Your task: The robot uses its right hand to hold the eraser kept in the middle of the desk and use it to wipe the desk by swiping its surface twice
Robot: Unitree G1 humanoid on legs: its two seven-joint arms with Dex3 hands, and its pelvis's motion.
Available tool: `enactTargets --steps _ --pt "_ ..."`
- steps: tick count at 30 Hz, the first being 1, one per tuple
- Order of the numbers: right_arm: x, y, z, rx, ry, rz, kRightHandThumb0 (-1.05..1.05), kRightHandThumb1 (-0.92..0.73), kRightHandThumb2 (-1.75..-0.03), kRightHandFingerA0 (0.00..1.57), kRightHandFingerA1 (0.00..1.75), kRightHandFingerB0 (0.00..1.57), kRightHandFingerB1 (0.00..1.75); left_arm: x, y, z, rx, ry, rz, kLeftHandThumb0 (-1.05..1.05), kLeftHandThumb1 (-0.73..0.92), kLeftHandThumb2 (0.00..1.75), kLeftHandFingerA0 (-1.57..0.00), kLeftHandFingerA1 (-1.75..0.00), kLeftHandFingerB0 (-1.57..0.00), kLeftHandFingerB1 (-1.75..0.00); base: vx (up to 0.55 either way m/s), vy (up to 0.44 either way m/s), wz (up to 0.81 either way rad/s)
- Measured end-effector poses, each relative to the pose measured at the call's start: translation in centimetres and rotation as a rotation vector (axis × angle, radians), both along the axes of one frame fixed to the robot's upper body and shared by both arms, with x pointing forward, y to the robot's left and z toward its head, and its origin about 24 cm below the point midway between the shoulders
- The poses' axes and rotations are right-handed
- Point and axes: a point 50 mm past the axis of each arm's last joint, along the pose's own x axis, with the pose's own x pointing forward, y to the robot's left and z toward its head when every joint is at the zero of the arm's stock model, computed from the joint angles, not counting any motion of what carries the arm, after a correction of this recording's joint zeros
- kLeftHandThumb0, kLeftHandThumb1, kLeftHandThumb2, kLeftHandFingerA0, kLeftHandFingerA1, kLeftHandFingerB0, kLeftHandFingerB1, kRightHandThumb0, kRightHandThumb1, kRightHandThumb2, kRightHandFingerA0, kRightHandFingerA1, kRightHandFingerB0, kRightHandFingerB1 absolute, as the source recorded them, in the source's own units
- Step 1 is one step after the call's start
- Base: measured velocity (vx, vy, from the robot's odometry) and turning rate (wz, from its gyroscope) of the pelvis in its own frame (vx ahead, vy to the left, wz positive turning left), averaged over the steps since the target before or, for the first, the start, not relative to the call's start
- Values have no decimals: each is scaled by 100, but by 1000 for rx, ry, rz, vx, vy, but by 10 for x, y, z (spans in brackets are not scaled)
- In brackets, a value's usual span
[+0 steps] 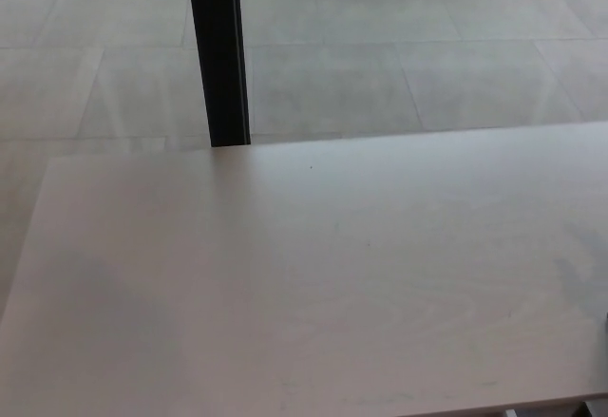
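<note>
We see neither of the robot's hands in the head view, so we cannot tell whether either is open, closed, or holding anything, and no arm or forearm shows whose pose we could describe. With no hand to measure from, we place things only against one another and the edges of the picture.

The eraser does not show anywhere we can see, so we cannot say where it lies.

What fills most of the view is the desk [313, 284], a pale, whitish top with a faint wood grain. Its far edge runs across the picture, rising slightly toward the right, and its left edge slants down to the lower left corner. A tiny dark speck [311, 166] sits on the surface close to the far edge.

Beyond the desk we see a floor of large grey tiles [427, 66] with thin joints. A black upright post [218, 51] stands on that floor, and its lower end meets the desk's far edge left of centre.
</note>
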Motion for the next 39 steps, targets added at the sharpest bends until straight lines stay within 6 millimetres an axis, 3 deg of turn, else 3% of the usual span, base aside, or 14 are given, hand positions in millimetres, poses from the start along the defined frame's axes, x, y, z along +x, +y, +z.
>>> enactTargets --steps 1,5,6,7,12,17,23,24,26,28,33,39 --pt "2 1 6 1 -18 15 -71 -63 -94 44 56 14 42 0 0 0 0 0 0 -62 88 66 -80 -62 -64 -55 0 0 0" --pt "6 -3 43 -20 -110 62 -65 -66 -96 45 59 18 44 0 0 0 0 4 -2 -62 88 66 -78 -64 -63 -56 0 0 0" --pt "6 -5 47 -23 -119 63 -65 -66 -96 45 59 18 44 -1 0 0 0 5 -2 -62 88 66 -78 -64 -63 -56 0 0 0" --pt "4 -11 62 -36 -153 62 -61 -82 -65 53 48 26 31 -1 0 -1 0 6 -1 -62 88 66 -79 -64 -64 -57 0 0 0" --pt "-20 -41 104 -73 -271 -2 -67 -79 -65 63 51 40 36 -4 0 -1 -1 11 0 -62 88 66 -80 -63 -64 -56 0 0 0" --pt "-60 -74 105 -35 -319 -137 -66 -78 -63 63 48 39 35 -5 0 -2 -2 15 0 -63 89 66 -79 -61 -64 -55 0 0 0" --pt "-108 -115 76 47 -278 -329 -63 -79 -63 58 50 32 37 -7 0 -2 -3 20 2 -62 89 66 -79 -62 -63 -55 0 0 0" --pt "-126 -128 62 77 -248 -409 -63 -79 -63 58 50 32 37 -8 0 -2 -3 20 3 -62 89 66 -79 -62 -63 -55 0 0 0" --pt "-149 -141 44 113 -212 -505 -69 -68 -62 60 52 31 39 -9 0 -3 -3 24 4 -62 88 66 -80 -64 -64 -56 0 0 0" --pt "-169 -149 25 161 -176 -602 -68 -69 -63 58 53 32 39 -11 0 -3 -4 28 5 -62 89 66 -81 -64 -64 -56 0 0 0" --pt "-202 -152 -25 294 -89 -782 -61 -75 -62 59 50 33 35 -11 0 -4 -5 30 3 -62 89 66 -76 -62 -61 -55 0 0 0" --pt "-227 -136 -81 458 38 -922 -59 -75 -63 57 47 35 35 -12 0 -4 -9 29 1 -62 89 66 -79 -61 -63 -55 0 0 0"
